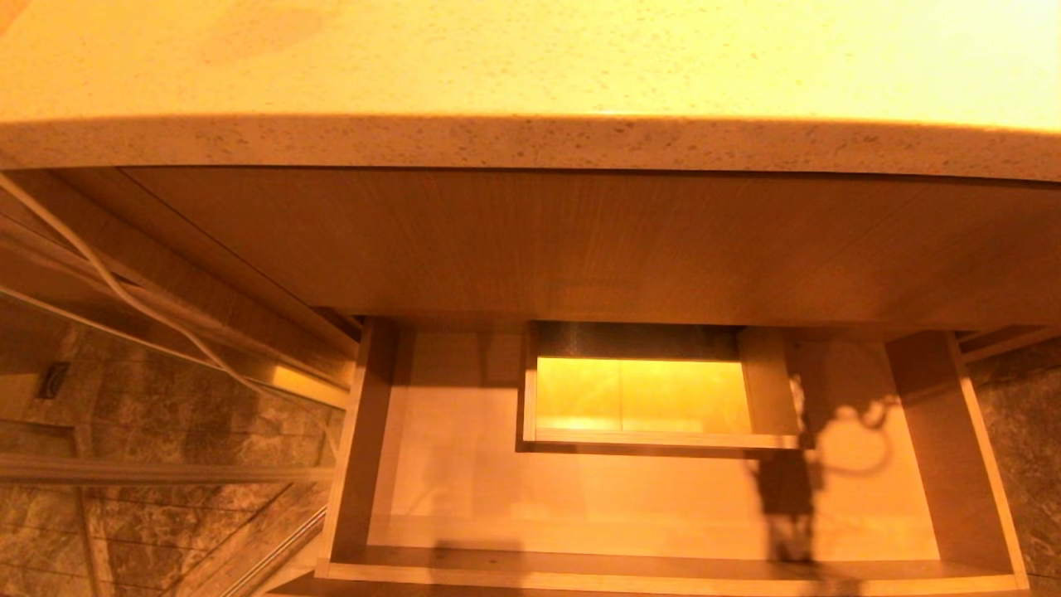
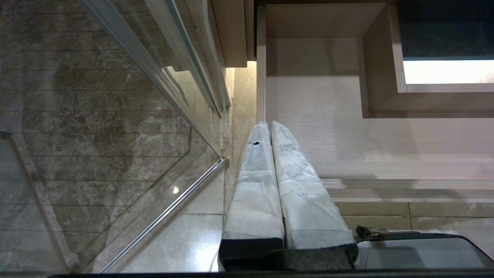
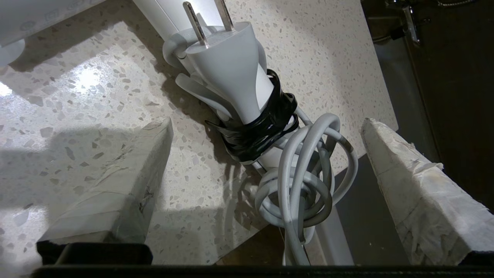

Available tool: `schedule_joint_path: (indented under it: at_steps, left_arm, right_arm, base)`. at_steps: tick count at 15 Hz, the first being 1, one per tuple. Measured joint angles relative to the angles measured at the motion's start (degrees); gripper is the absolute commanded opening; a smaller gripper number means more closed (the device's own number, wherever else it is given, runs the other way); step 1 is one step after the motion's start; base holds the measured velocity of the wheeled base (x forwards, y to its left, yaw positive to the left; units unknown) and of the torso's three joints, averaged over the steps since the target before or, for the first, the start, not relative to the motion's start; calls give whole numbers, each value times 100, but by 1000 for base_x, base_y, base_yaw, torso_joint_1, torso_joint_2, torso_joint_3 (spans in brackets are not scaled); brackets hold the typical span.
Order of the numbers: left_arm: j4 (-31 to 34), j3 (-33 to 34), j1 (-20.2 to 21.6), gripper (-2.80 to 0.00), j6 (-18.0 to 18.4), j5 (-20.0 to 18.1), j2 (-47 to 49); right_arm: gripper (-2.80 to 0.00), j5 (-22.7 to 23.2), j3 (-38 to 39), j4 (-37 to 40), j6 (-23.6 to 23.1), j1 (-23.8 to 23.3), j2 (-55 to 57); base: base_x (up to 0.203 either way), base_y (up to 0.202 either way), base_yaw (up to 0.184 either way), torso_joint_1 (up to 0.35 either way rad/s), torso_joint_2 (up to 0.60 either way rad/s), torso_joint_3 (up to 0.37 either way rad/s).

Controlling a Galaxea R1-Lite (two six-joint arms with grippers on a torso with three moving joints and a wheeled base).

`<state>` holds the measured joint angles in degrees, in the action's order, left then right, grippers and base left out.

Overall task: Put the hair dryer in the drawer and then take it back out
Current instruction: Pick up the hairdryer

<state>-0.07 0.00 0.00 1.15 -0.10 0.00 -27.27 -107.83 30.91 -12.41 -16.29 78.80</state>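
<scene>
The hair dryer [image 3: 235, 73] lies on the speckled countertop [image 3: 96, 116] near its edge. Its white handle carries a plug strapped on with black tape, and its grey cord coil [image 3: 305, 185] hangs over the edge. My right gripper [image 3: 266, 123] is open, with one wrapped finger on each side of the taped handle and neither touching it. The drawer [image 1: 663, 572] stands pulled out under the counter, and only shadows lie on its floor. My left gripper [image 2: 269, 125] is shut on nothing and hangs parked over the drawer's left edge [image 2: 261, 77]. Neither arm shows in the head view.
A boxed rectangular cutout [image 1: 642, 390] sits at the back middle of the drawer. A plain wood panel [image 1: 580, 249] runs above the drawer, below the countertop [image 1: 530, 58]. A glass panel [image 1: 166, 473], marble tiles and a white cable [image 1: 124, 290] are on the left.
</scene>
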Motion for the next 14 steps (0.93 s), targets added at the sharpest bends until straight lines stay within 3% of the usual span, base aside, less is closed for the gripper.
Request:
schedule_joint_path:
  at_steps: [14]
  left_arm:
    - [0,0,0,-280,0,0,0]
  right_arm:
    - [0,167,188,-37,298,15,102]
  base:
    - [0,0,0,0,0,0]
